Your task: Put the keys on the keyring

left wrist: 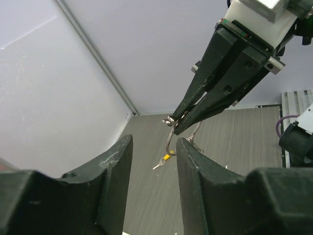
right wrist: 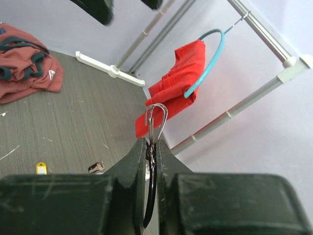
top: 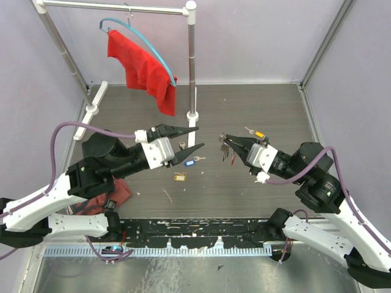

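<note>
My right gripper (top: pixel 223 140) is shut on the keyring (top: pixel 225 144), a thin silver wire ring, and holds it above the table. The ring's loop (right wrist: pixel 157 117) pokes out past the right gripper (right wrist: pixel 152 143). A few keys (top: pixel 226 155) dangle under it. My left gripper (top: pixel 193 140) faces it from the left, a short way off, open and holding nothing. In the left wrist view the ring (left wrist: pixel 170 138) hangs just beyond my left gripper (left wrist: pixel 154 147). A yellow-tagged key (left wrist: pixel 166 159) shows by its lower edge. One small key (top: pixel 182 145) lies on the table below the left fingers.
A blue-tagged key (top: pixel 192 162) and a yellowish-tagged one (top: pixel 179 176) lie on the dark table. Another yellow-tagged key (top: pixel 258 133) lies behind the right gripper. A clothes rail (top: pixel 192 67) with a red cloth (top: pixel 143 70) stands at the back. A maroon cloth (top: pixel 116 192) lies by the left arm.
</note>
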Available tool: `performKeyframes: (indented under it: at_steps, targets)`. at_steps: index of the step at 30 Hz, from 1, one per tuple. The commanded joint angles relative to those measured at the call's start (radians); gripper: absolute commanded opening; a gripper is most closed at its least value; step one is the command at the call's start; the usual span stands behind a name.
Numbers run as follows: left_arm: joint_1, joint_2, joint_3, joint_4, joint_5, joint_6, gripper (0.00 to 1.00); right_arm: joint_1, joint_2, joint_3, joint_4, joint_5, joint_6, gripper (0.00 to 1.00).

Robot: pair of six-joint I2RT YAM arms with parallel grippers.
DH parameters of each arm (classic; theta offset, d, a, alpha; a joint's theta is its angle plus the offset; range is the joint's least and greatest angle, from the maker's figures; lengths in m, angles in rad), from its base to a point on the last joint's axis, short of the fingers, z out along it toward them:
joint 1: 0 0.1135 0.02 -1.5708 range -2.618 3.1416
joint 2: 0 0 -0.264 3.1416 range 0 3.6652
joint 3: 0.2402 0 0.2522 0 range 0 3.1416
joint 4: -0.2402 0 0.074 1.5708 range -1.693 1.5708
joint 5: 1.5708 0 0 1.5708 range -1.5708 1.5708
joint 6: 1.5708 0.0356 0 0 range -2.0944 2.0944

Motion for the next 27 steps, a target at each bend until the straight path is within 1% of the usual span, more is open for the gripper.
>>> performKeyframes:
  at_steps: [1, 3, 4, 5, 7, 11, 14, 16, 19, 22, 27]
  targets:
    - [-0.001, 0.004, -0.046, 0.143, 0.020, -0.044, 0.46, 0.002, -0.011, 0.054, 0.028, -0.059, -0.066, 0.01]
    - [0.000, -0.001, -0.069, 0.178, 0.048, -0.049, 0.44, 0.001, -0.010, 0.061, 0.021, -0.066, -0.071, 0.01]
    - [0.000, -0.001, -0.076, 0.183, 0.085, -0.043, 0.40, 0.001, -0.009, 0.067, 0.014, -0.073, -0.075, 0.01]
    - [0.000, 0.002, -0.076, 0.180, 0.117, -0.033, 0.37, 0.001, -0.006, 0.075, 0.005, -0.081, -0.076, 0.01]
    - [0.000, 0.013, -0.063, 0.162, 0.160, -0.019, 0.34, 0.002, -0.003, 0.090, -0.011, -0.100, -0.083, 0.01]
    - [0.000, 0.045, -0.024, 0.107, 0.188, 0.007, 0.29, 0.001, -0.005, 0.103, -0.034, -0.129, -0.100, 0.01]
    - [-0.001, 0.054, -0.015, 0.075, 0.212, 0.052, 0.28, 0.002, -0.010, 0.111, -0.045, -0.162, -0.098, 0.01]
    - [-0.001, 0.057, -0.008, 0.050, 0.223, 0.097, 0.30, 0.001, -0.005, 0.126, -0.057, -0.185, -0.091, 0.01]
    - [-0.001, 0.061, 0.005, 0.016, 0.226, 0.165, 0.40, 0.001, 0.005, 0.146, -0.083, -0.210, -0.088, 0.01]
    - [0.000, 0.061, 0.011, 0.005, 0.223, 0.213, 0.52, 0.001, 0.010, 0.154, -0.092, -0.223, -0.086, 0.01]
    - [-0.002, 0.064, 0.020, 0.001, 0.222, 0.253, 0.53, 0.001, 0.016, 0.161, -0.093, -0.238, -0.074, 0.01]
